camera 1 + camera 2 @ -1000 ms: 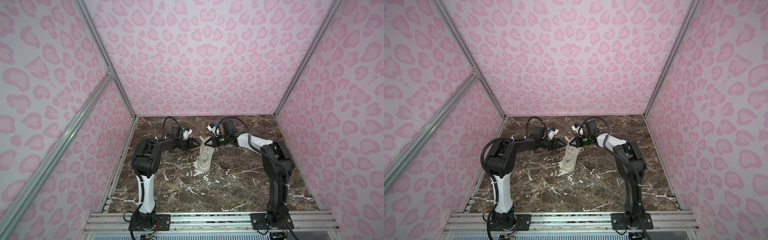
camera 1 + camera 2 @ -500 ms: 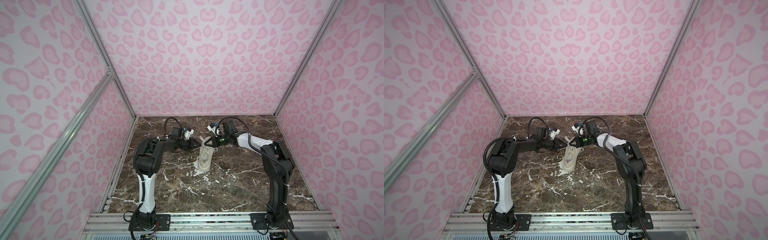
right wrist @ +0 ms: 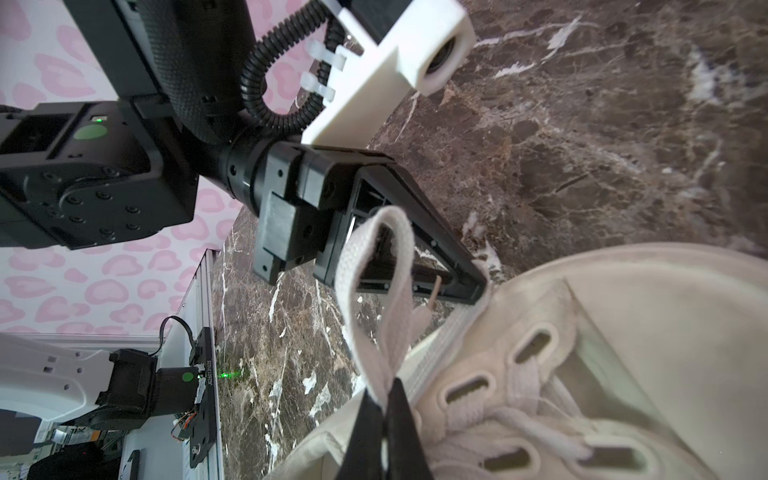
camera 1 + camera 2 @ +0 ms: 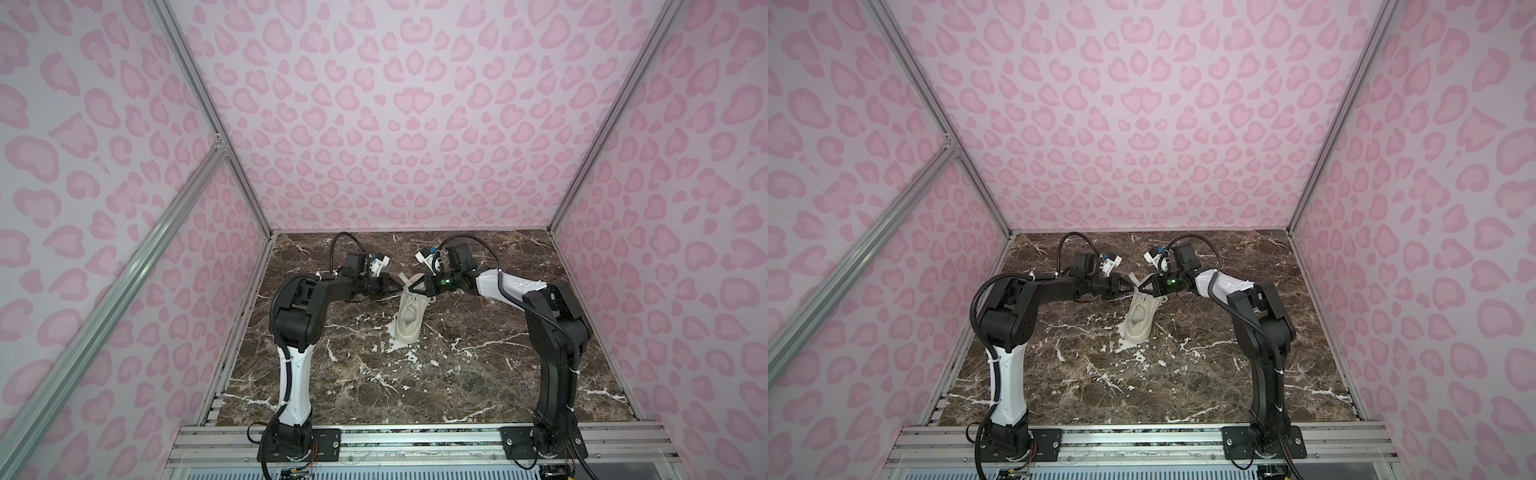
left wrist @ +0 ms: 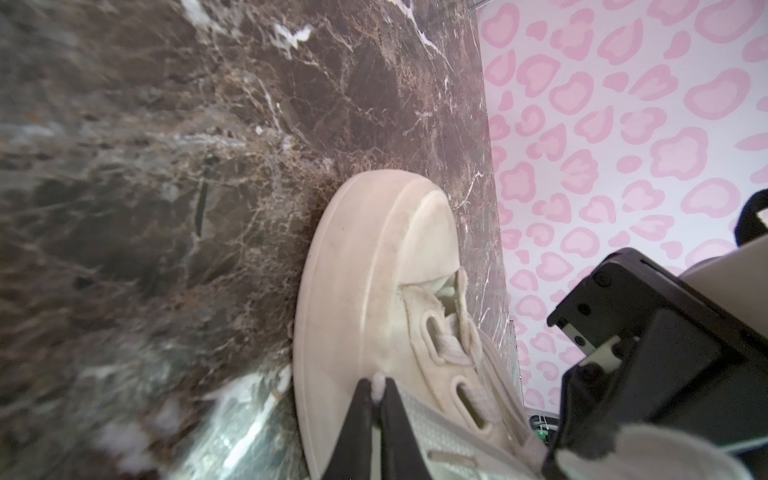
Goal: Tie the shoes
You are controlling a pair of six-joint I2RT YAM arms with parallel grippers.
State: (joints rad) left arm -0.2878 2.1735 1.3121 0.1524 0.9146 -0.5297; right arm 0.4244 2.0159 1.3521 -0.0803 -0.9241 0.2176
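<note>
The sneaker [image 4: 409,316] is being kept on the marble table [image 4: 457,374], toward the back middle between both arms, with its toe toward the far wall. A lace loop [image 3: 386,214] is being pinched at its base by the right gripper [image 3: 384,395], its fingertips pressed together on it. A lace strand [image 5: 432,430] is being nipped by the left gripper [image 5: 377,387] beside the toe-end eyelets.

The laces are being judged flat, soft and limp, so they are best gripped close to the crossing, not at the ends. The shoe is probably light enough to be dragged by a hard pull, though the thick sole looks stiff.

No container is being shown, and nothing is visible in the sneaker's opening.
</note>
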